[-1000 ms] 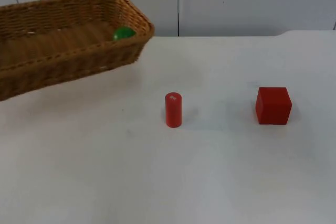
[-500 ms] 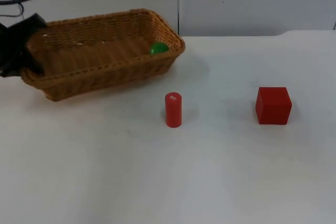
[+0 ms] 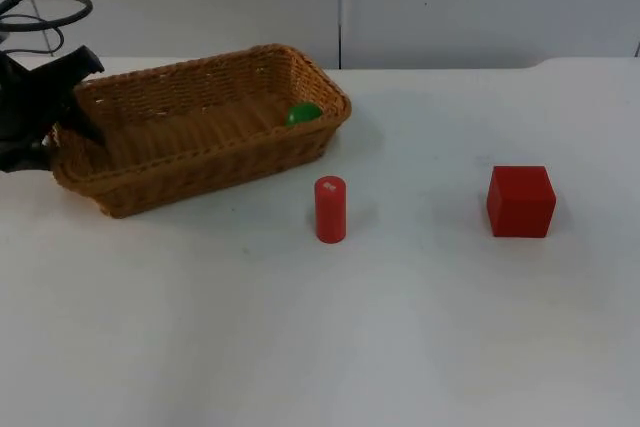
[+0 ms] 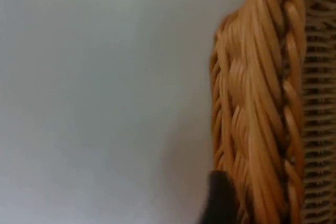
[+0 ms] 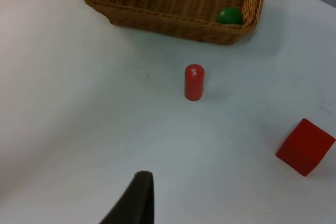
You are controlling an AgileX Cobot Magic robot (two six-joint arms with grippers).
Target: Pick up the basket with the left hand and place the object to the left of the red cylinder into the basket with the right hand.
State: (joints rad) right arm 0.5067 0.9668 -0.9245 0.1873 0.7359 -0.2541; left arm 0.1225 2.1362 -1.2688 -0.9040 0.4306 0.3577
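**Basket back down, green object already aboard**

We find the brown woven wicker basket lower and further right than a second ago, and by its shadow probably resting on the white table top. The small green rounded object lies in its right end, so we judge the placing done. The left gripper is opening at the basket's left rim. The right gripper waits above the table; its fingers we cannot judge.

Count: one basket, one green object, one upright red cylinder, one red cube.
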